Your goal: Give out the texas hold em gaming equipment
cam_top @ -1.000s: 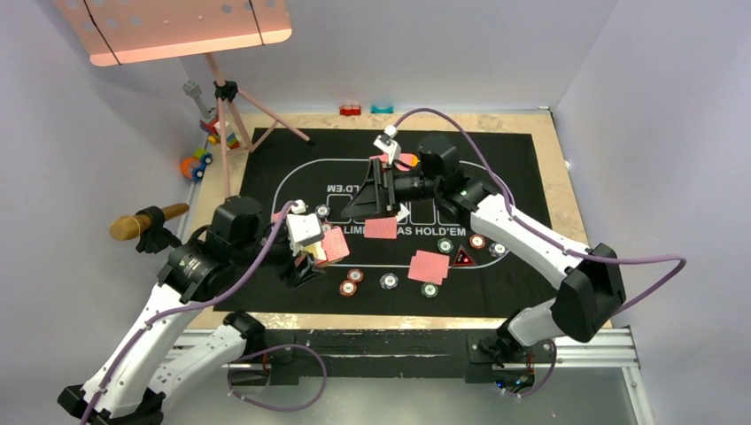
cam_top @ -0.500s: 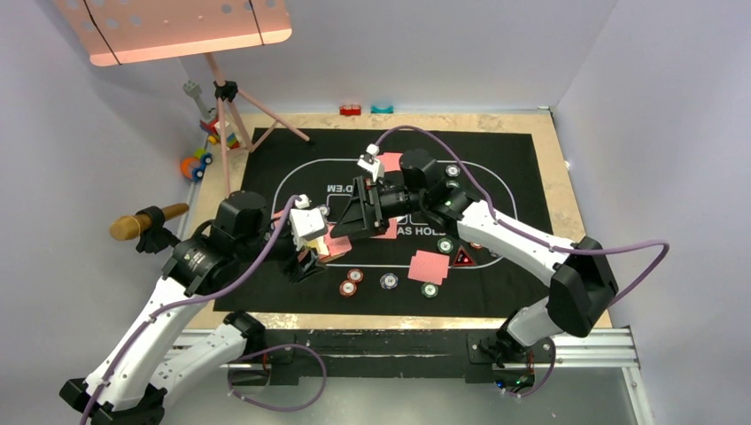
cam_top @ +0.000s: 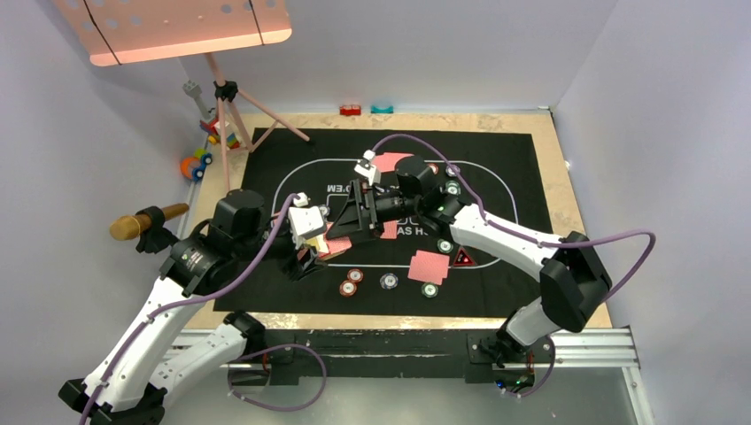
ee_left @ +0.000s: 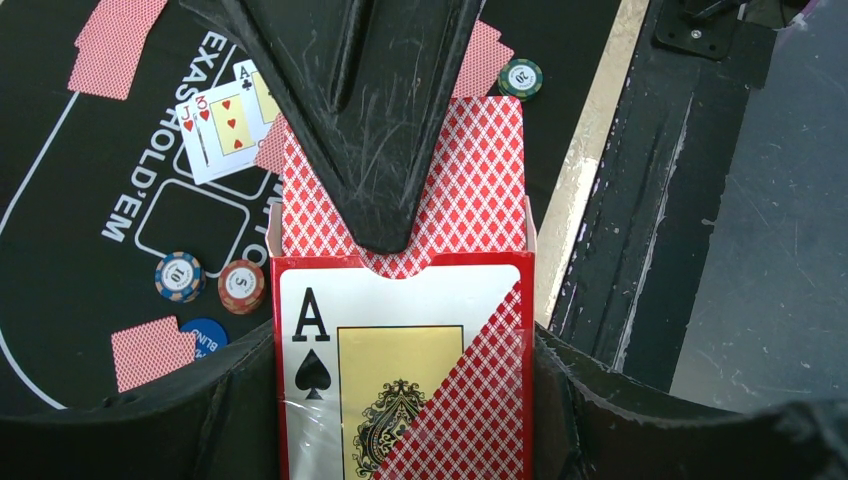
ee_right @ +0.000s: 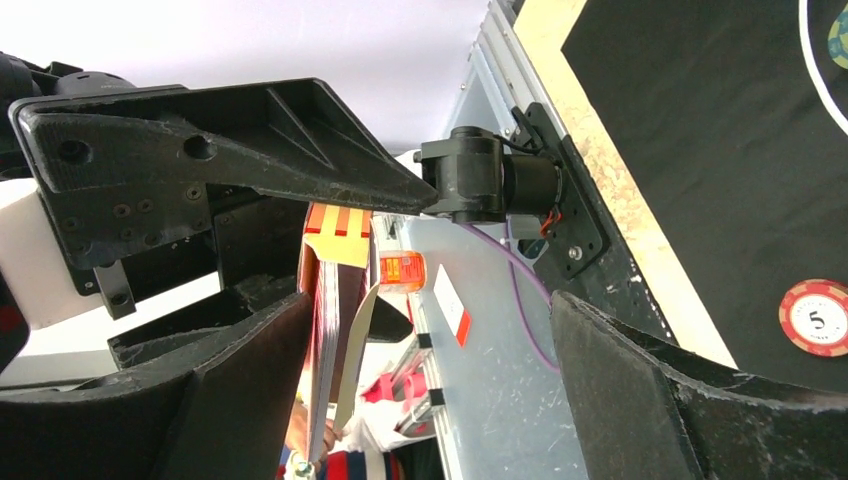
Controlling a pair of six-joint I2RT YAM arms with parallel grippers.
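Note:
My left gripper (cam_top: 309,254) (ee_left: 400,405) is shut on a red card box (ee_left: 400,370) printed with an ace of spades, held over the mat's left front. Red-backed playing cards (ee_left: 470,190) stick out of the box's open end. My right gripper (cam_top: 343,223) (ee_right: 430,380) stands open at the box; one of its fingers (ee_left: 370,120) lies over the protruding cards. In the right wrist view the deck's edge (ee_right: 325,350) sits against the left jaw. Poker chips (cam_top: 351,282), more red-backed cards (cam_top: 429,266) and a triangular marker (cam_top: 462,258) lie on the black mat (cam_top: 531,150).
Face-up cards (ee_left: 220,120), two chips (ee_left: 241,286) and a blue button (ee_left: 205,335) lie on the mat under the box. A tripod stand (cam_top: 232,124) and colourful toys (cam_top: 197,164) are at the back left. Red and teal blocks (cam_top: 365,109) sit at the far edge.
The right arm has swung left and nearer, bringing its open gripper up to the card box. The left gripper has kept its hold and barely shifted.

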